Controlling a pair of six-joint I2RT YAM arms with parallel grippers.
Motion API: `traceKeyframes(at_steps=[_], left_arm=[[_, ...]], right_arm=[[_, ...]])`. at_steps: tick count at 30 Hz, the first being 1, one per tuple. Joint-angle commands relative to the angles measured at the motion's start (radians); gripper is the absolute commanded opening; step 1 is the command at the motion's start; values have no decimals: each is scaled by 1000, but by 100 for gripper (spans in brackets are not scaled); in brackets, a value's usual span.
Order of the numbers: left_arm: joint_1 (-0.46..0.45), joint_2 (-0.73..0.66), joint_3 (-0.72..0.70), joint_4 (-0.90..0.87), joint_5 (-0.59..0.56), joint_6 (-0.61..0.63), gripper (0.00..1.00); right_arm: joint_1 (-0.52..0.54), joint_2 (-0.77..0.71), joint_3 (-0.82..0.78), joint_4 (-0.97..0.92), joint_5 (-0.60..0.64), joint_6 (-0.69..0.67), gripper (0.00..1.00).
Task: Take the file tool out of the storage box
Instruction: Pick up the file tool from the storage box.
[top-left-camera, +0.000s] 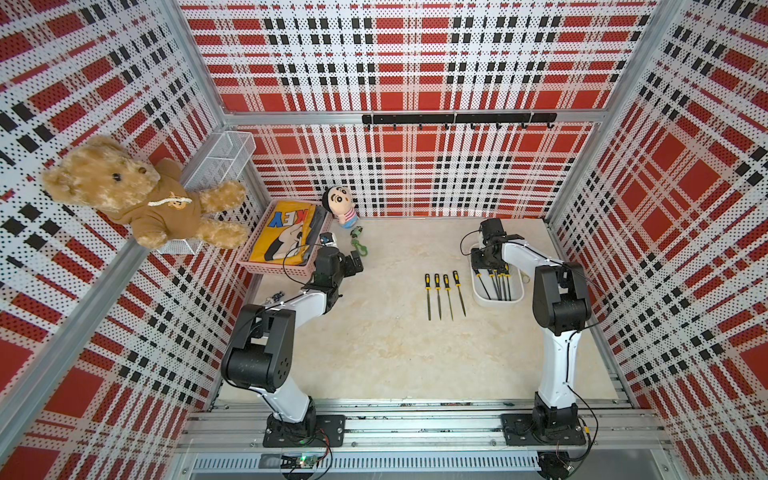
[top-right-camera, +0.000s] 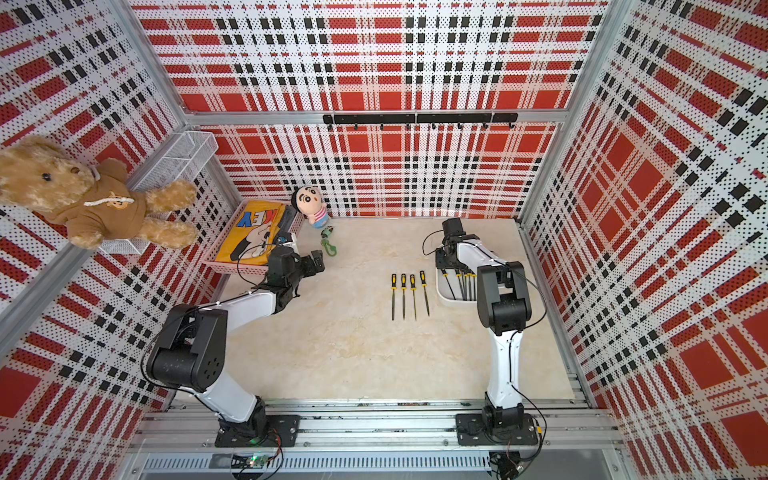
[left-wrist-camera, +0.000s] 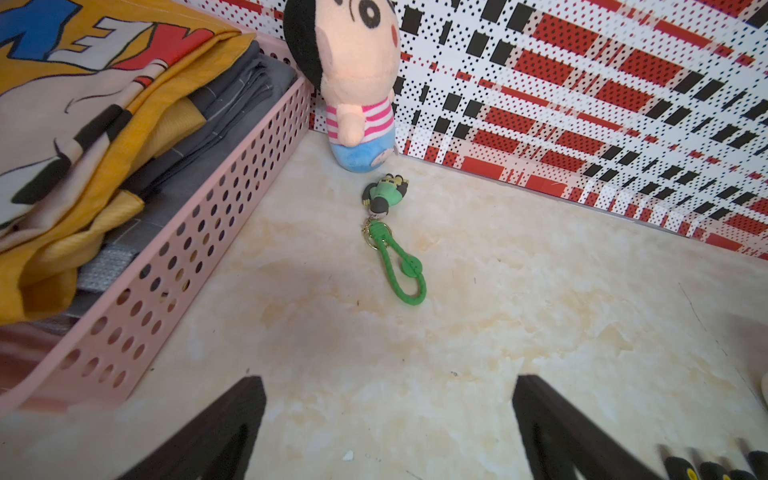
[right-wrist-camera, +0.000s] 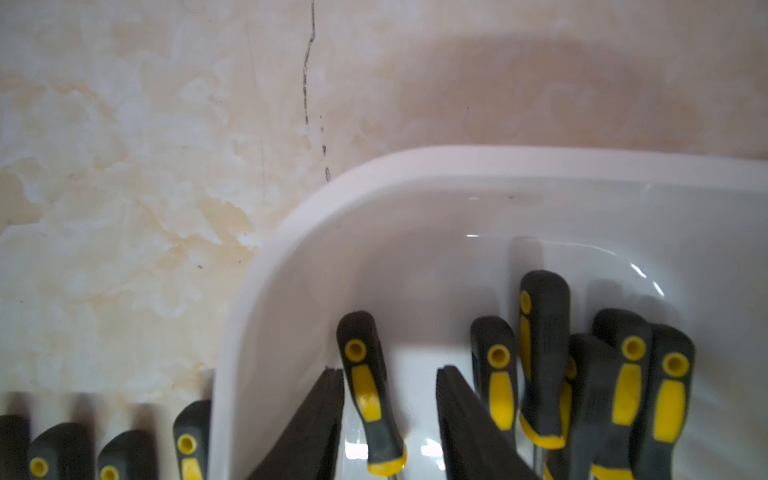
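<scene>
Step in hand: grasping one file from the storage box (right-wrist-camera: 457, 166).

The right claw (right-wrist-camera: 388, 374) is down inside the box. Its jaws stand apart on either side of the file tool (right-wrist-camera: 368, 395), which lies alone nearest the box's rounded corner. One finger looks to be touching the handle and the other stands clear of it, so nothing is gripped yet. The left claw (left-wrist-camera: 388, 380) is spread wide and empty above the bare counter (left-wrist-camera: 457, 332), beside the pink basket (left-wrist-camera: 232, 199).

To do this well, we judge:
- Centre the jaws on the black-and-yellow handle.
- Close on the handle, not on the thin blade.
- Lift straight up until the tip clears the wall.
- Mind the neighbouring files (right-wrist-camera: 582, 374), heaped just beside the far finger, which should not catch one as it closes.

Views: only the right wrist view shows the jaw gap and which handle is straddled. In both top views the wrist hides that claw. A top view shows instead the whole storage box (top-left-camera: 496, 304) under the right arm. It also shows four files (top-left-camera: 444, 293) laid in a row on the counter just beside it.
</scene>
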Motion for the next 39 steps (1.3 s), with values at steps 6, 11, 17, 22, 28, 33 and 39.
traceKeyframes(at_steps=[6,11,17,22,28,33,39], left_arm=[[-2,-18,-3,12,-3,16,100],[0,-15,0,12,-1,18,100],[0,-11,11,9,-1,18,100],[-1,-7,21,6,2,16,100],[-2,-3,30,4,4,17,100],[-3,3,33,3,5,3,100],[-7,17,41,4,1,2,100]], right_arm=[[-5,72,49,-44,-32,-32,43],[-5,95,41,-50,-33,-35,40],[-7,78,27,-34,-33,-22,30],[-11,50,47,-47,-16,-6,17],[6,-101,65,-19,55,70,13],[90,-204,103,-32,124,91,13],[232,-154,229,-106,11,213,14]])
